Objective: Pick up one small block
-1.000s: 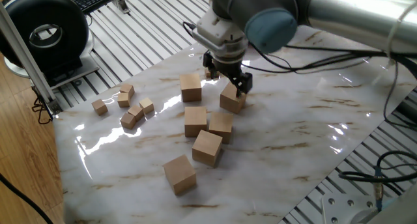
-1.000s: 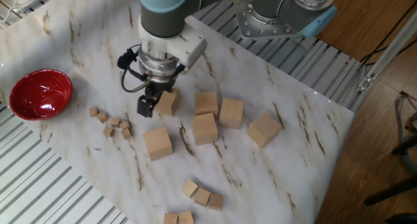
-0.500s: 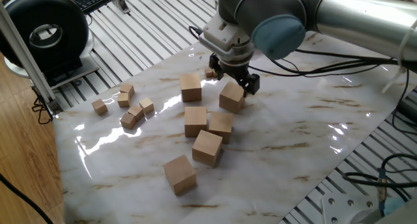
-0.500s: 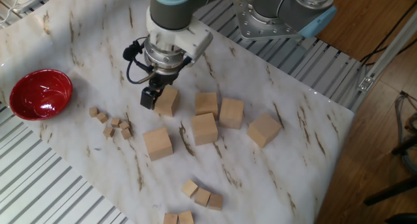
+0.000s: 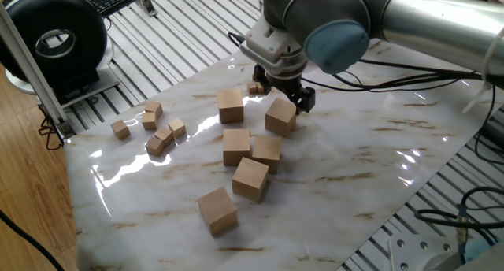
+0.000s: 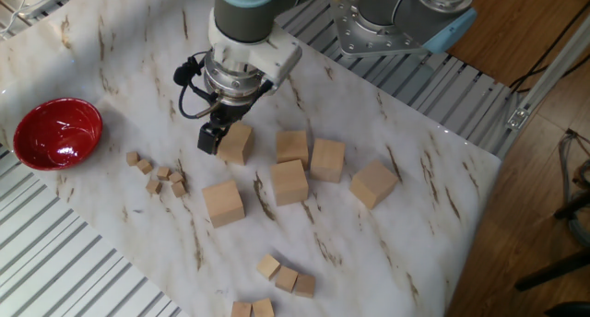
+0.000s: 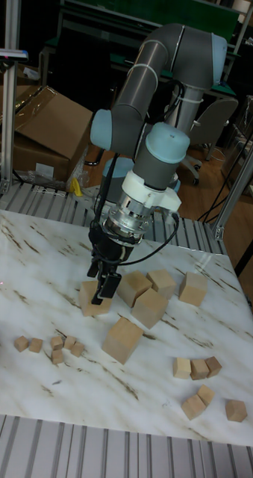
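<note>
Several small wooden blocks (image 6: 163, 174) lie in a loose cluster to the left of my gripper (image 6: 219, 137), and they show again at the lower left in the tall fixed view (image 7: 57, 345). A second cluster (image 5: 161, 133) sits near the table's left edge, and it also lies at the bottom of the other fixed view (image 6: 286, 278). My gripper (image 5: 282, 94) hangs low right beside a large block (image 5: 280, 116), open, with nothing held. One dark finger (image 7: 105, 287) reaches down in front of that large block (image 7: 89, 295).
Several large wooden cubes (image 5: 236, 145) crowd the middle of the marble tabletop (image 5: 378, 161). A red bowl (image 6: 57, 133) stands at the far left edge. A black round device (image 5: 55, 35) sits off the table, and cables (image 5: 409, 66) trail from the arm.
Since a second ago the gripper has shifted a little toward the back of the table, up against the large block. It has barely moved in the last half second.
</note>
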### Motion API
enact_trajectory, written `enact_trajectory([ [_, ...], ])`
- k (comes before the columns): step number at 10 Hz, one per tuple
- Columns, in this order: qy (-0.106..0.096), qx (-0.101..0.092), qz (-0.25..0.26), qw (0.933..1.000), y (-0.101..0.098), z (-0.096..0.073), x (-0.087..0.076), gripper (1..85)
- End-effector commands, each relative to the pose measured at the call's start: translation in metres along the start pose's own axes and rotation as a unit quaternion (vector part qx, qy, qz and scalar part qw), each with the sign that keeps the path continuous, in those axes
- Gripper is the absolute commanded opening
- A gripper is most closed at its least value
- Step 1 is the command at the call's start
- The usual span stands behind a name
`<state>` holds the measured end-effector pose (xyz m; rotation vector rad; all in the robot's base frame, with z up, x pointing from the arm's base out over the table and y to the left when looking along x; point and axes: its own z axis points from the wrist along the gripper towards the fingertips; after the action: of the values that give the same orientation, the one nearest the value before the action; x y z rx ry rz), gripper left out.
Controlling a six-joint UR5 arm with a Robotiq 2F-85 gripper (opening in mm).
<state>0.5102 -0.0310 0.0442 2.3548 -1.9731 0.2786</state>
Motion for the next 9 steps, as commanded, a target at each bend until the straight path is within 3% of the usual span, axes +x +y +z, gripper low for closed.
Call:
enact_trajectory([
  [1,-0.036,0.007,0.008,0.9993,-0.003,0.018,-0.015,85.0],
  [3,-0.024,0.012,0.001,0.9996,-0.005,0.022,-0.013,85.0],
  [5,-0.039,0.019,0.009,0.9990,-0.008,0.022,-0.021,85.0],
  [6,-0.046,0.024,0.021,0.9984,-0.011,0.022,-0.025,80.3],
  [7,-0.051,0.025,0.044,0.9974,-0.012,0.022,-0.027,68.7],
  [8,-0.057,0.039,0.081,0.9944,-0.021,0.021,-0.029,41.3],
  [9,-0.056,0.040,0.094,0.9931,-0.022,0.020,-0.028,27.7],
])
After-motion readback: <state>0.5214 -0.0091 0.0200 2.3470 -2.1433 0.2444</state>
